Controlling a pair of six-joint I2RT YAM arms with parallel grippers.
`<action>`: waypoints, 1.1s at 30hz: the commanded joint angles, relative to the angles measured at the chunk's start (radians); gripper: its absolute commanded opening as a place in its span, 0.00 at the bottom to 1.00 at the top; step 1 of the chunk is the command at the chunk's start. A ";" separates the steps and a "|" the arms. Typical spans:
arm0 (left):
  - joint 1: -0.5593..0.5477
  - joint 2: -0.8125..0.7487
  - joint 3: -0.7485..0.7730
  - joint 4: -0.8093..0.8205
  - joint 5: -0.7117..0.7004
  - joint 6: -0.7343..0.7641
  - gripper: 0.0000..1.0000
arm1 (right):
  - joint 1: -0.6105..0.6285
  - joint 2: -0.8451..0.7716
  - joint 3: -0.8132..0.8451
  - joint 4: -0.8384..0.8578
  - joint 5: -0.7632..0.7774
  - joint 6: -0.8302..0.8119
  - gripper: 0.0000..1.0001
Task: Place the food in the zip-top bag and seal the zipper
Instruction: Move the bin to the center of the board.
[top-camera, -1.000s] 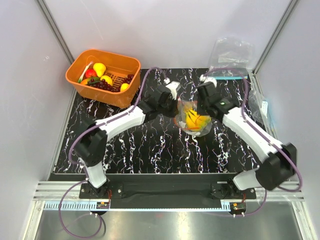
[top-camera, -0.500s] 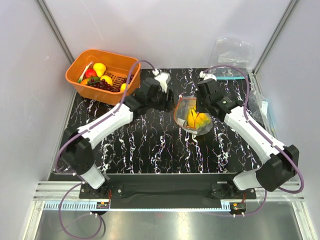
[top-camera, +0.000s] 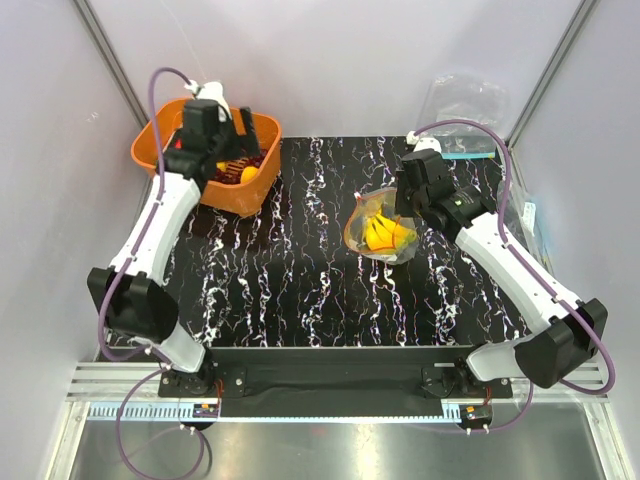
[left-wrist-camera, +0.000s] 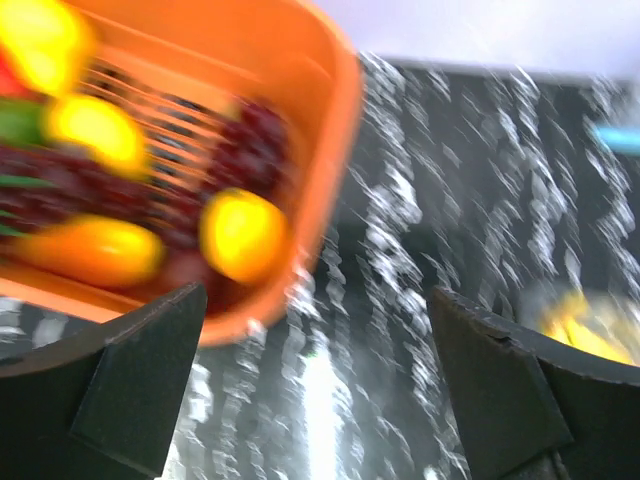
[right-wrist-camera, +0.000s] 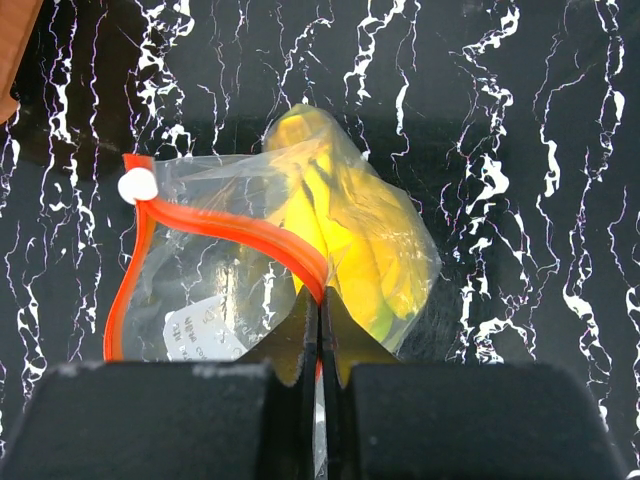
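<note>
The zip-top bag (top-camera: 380, 233) lies mid-mat with a yellow banana bunch (right-wrist-camera: 350, 230) inside it. My right gripper (right-wrist-camera: 320, 300) is shut on the bag's mouth edge, pinching the red-orange zipper (right-wrist-camera: 230, 228) at its right end. The mouth gapes to the left, with a white slider (right-wrist-camera: 137, 185) at its far corner. My left gripper (left-wrist-camera: 320, 400) is open and empty, hovering over the right end of the orange basket (top-camera: 140, 155). More food lies in the basket: a yellow lemon-like piece (left-wrist-camera: 243, 235) and dark purple grapes (left-wrist-camera: 255, 140).
Clear bags with a teal strip (top-camera: 465, 100) lie at the back right, and another clear bag (top-camera: 522, 215) lies by the right wall. White walls enclose the black marbled mat (top-camera: 300, 280) on three sides.
My left arm swung away from the bag to the basket at the back left, and its gripper opened. The right gripper kept its hold; the bag sagged slightly left.
</note>
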 joint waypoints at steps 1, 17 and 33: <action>0.079 0.080 0.182 -0.038 -0.108 0.076 0.99 | 0.002 -0.026 0.024 0.040 0.009 -0.001 0.00; 0.030 0.374 0.286 -0.250 -0.024 0.202 0.87 | 0.002 0.010 0.007 0.081 -0.060 0.010 0.00; -0.005 0.202 0.216 -0.139 -0.021 0.144 0.93 | 0.002 0.014 0.007 0.071 -0.051 0.004 0.00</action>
